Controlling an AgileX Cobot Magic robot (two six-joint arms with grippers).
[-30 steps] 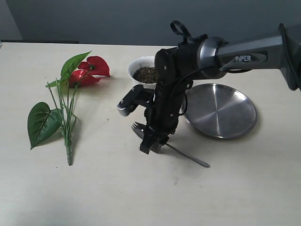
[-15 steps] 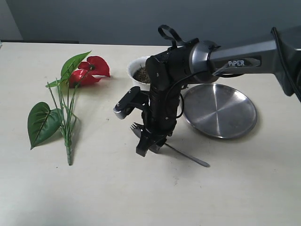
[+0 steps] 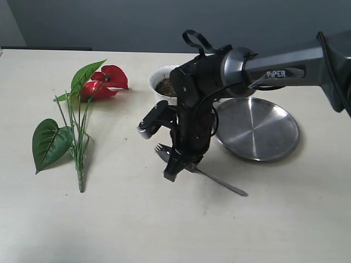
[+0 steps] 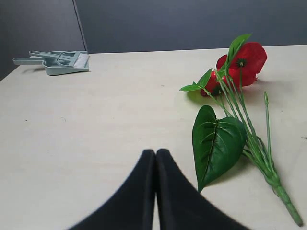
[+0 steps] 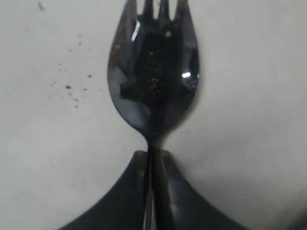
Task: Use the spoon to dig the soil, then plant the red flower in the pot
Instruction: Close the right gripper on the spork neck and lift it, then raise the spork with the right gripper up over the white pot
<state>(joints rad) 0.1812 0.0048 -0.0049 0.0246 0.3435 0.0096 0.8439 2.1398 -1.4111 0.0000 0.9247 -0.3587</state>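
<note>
On my feed: right arm is a grey metal tube with white PIPER lettering, black wrist housing, black cable loop on top, and a black side pod with a pale cap. Right hand and left hand are matte black with curved, tapering fingers.

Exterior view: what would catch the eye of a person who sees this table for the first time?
First the dark arm in the middle, its right claw closed on the neck of the spoon, which rests on the table. Next the red flower lying flat at the left, and the shiny steel plate at the right. The white pot stands behind the arm.
</note>
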